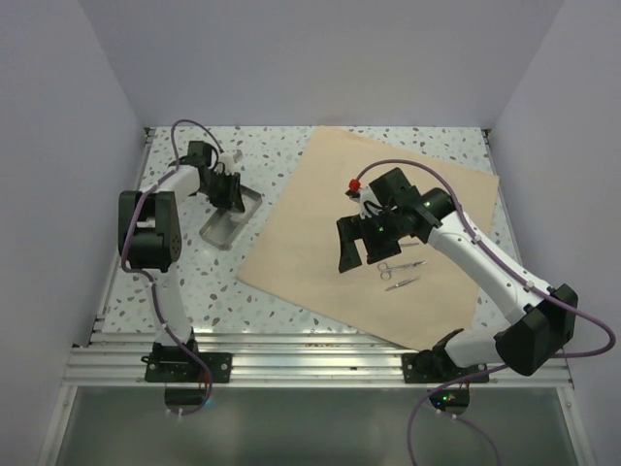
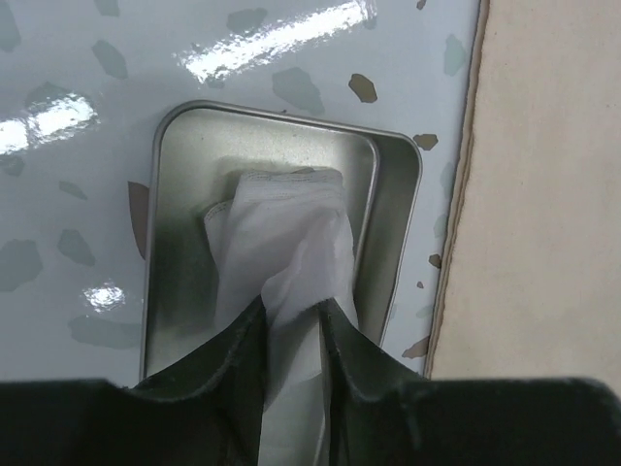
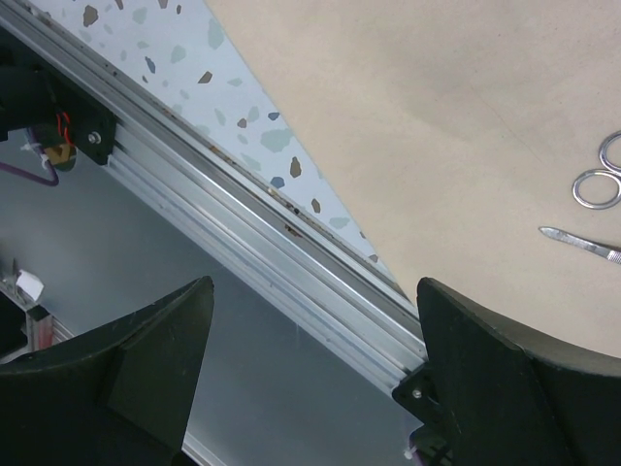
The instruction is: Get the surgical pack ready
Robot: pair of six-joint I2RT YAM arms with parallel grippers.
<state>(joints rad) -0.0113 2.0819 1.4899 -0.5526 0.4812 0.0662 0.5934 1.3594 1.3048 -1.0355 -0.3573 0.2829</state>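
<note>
My left gripper (image 2: 293,313) is shut on a white gauze square (image 2: 291,243) that hangs into the small silver metal tray (image 2: 184,155); in the top view the gripper (image 1: 229,190) is over the tray (image 1: 218,231) at the left. The tan wrap sheet (image 1: 320,243) lies spread in the middle. Thin steel scissor-handled instruments (image 1: 396,272) lie on the sheet. My right gripper (image 1: 355,245) is open and empty, raised over the sheet left of the instruments. The right wrist view shows the sheet (image 3: 437,126) and the instruments (image 3: 594,189) at the right edge.
The sheet's edge (image 2: 456,243) runs just right of the tray. The aluminium rail (image 1: 310,364) lines the table's near edge, also in the right wrist view (image 3: 252,243). White walls enclose the left, back and right.
</note>
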